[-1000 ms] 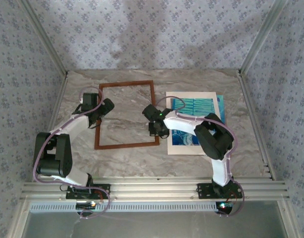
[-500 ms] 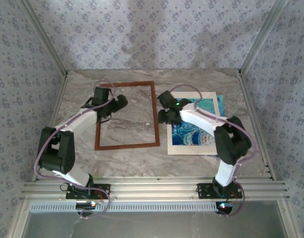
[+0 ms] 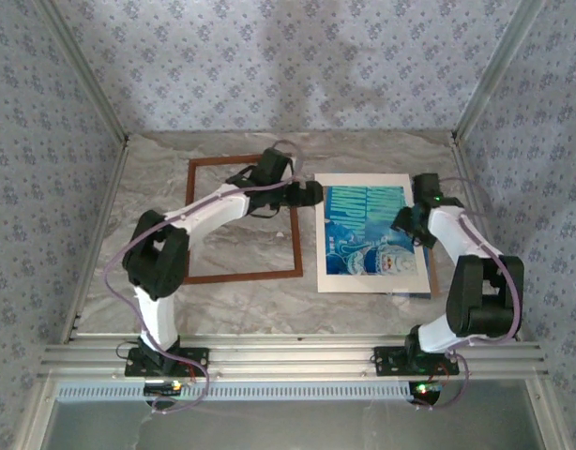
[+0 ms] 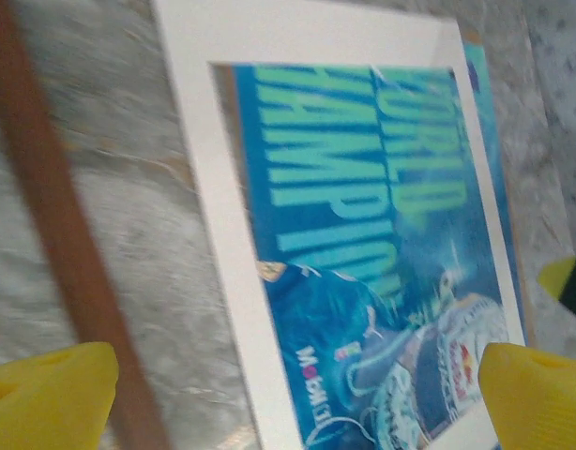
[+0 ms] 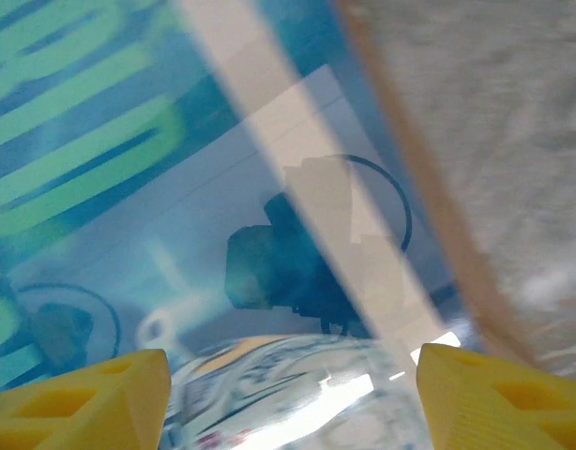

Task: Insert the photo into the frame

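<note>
The left gripper [image 3: 311, 194] hangs with its yellow fingers spread as wide as they go and nothing between them, at the centre of the overhead view, over the right-hand rail of the frame [image 3: 241, 275]. This is a large, thin, reddish-brown wooden rectangle lying flat at centre left. In the left wrist view that rail runs down the left side, and a cream card mat [image 3: 363, 180] starts just beside it.

The right gripper [image 3: 401, 225] sits at centre right, low over the print's right side. Its fingers stand apart and hold nothing. Its wrist view shows a shiny surface below that mirrors the wrist.

The photo [image 3: 363, 234], a rectangular blue-teal print with large pale lettering and a white-helmeted figure, lies flat on the grey marbled table [image 3: 269, 309], just right of the frame and apart from it. The mat lies over its borders. A teal strip peeks out past the mat's right edge, with a thin brown edge alongside it.

The print looks thin, light and bendy, with a slick face that fingers could slide on. Lying flat, it gives little to pinch from above. The exposed right strip or a corner seems the best hold. A hard pinch or a one-sided lift could crease it, and the loose mat may shift or come along.
</note>
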